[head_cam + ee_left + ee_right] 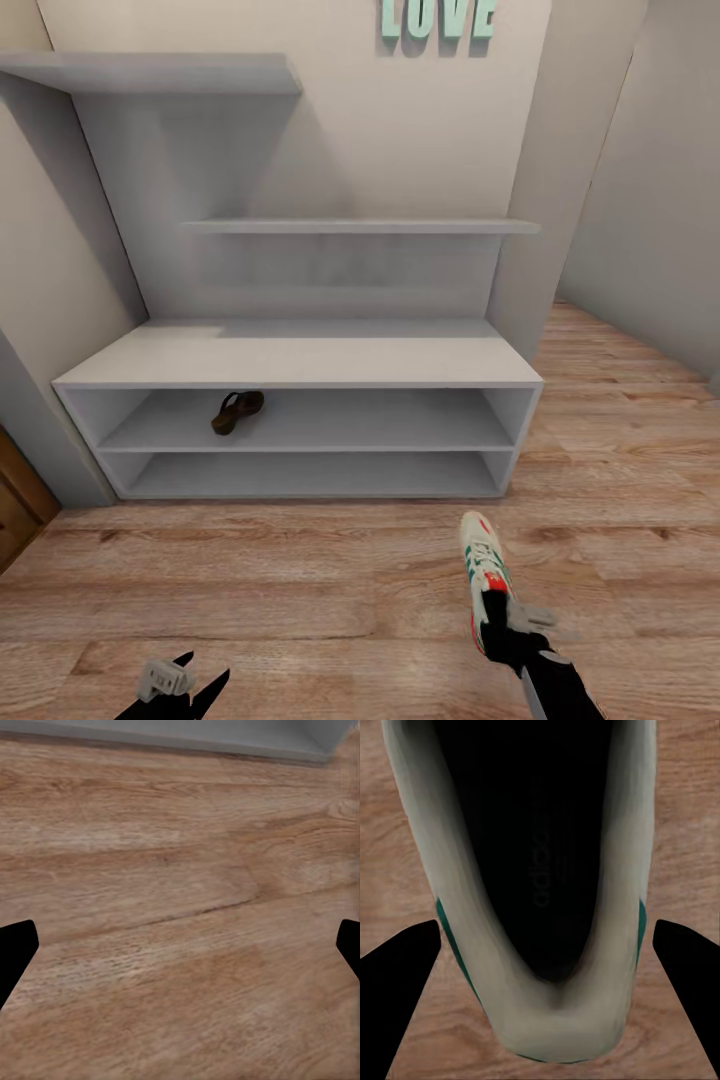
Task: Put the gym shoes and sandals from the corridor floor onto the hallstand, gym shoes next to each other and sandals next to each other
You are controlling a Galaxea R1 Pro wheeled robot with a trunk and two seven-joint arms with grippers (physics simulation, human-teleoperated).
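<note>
Right fingers [497, 618] around gym shoe [484, 560]

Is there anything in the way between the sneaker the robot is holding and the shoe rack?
Nothing visible. Bare floor lies between the gym shoe at the right gripper and the hallstand. One sandal sits in the upper compartment toward the left; the rest looks free.

Matt pale hallstand [300, 362], wood-grain corridor floor [300, 590], smooth off-white gym shoe [484, 565], brown leathery sandal [236, 411].
</note>
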